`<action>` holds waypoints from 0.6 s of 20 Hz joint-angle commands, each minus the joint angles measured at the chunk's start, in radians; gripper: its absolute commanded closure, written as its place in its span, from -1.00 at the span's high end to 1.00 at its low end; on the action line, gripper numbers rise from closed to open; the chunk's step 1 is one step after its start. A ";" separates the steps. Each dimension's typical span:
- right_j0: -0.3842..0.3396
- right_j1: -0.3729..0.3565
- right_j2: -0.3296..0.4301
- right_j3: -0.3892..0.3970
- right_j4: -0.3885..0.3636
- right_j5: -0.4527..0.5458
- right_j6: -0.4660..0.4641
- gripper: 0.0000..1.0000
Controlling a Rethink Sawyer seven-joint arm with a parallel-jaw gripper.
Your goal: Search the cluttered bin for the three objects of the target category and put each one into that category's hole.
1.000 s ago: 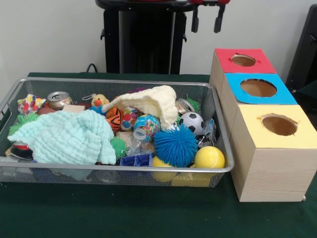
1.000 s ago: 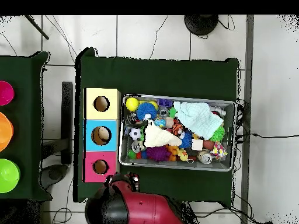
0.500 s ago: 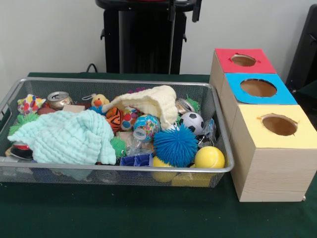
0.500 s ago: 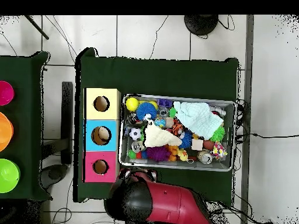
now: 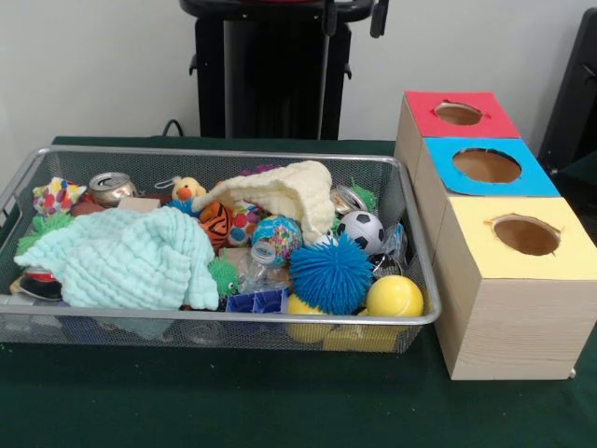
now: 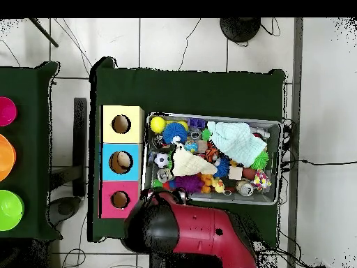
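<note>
Here the front view runs from the bin (image 5: 215, 157) on the left to the row of boxes on the right. At the bin's left end lie a can (image 5: 110, 187) and a wide mint cloth (image 5: 121, 257); toward the middle a cream cloth (image 5: 284, 191) is draped over a heap of toys. A crumpled clear plastic bottle (image 5: 264, 264) with a faint blue tint shows just left of the spiky blue ball (image 5: 329, 273). Another bit of clear plastic (image 5: 395, 241) seems wedged by the right wall beside the soccer ball (image 5: 360, 230), above the yellow ball (image 5: 395, 296); I cannot make out a third. Right of the bin stand the boxes, and the blue hole (image 5: 486, 165) sits in the middle one, between the red and the yellow.

Only the tips of the gripper (image 5: 353, 17) show at the top edge, well apart from everything, and they stand wide open. Overhead, the red arm (image 6: 188, 234) hangs at the bin's robot-side edge.

The step looks like the approach for a pick. Next the gripper would need to come down over the bottle, clear of the spiky ball and the cream cloth.

No writing or brand is readable.
</note>
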 commanded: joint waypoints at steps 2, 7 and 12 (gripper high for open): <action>-0.006 0.087 0.141 -0.145 -0.031 0.135 -0.054 1.00; -0.041 0.120 0.164 -0.231 -0.039 0.216 -0.084 1.00; -0.072 0.143 0.185 -0.368 -0.060 0.359 -0.118 1.00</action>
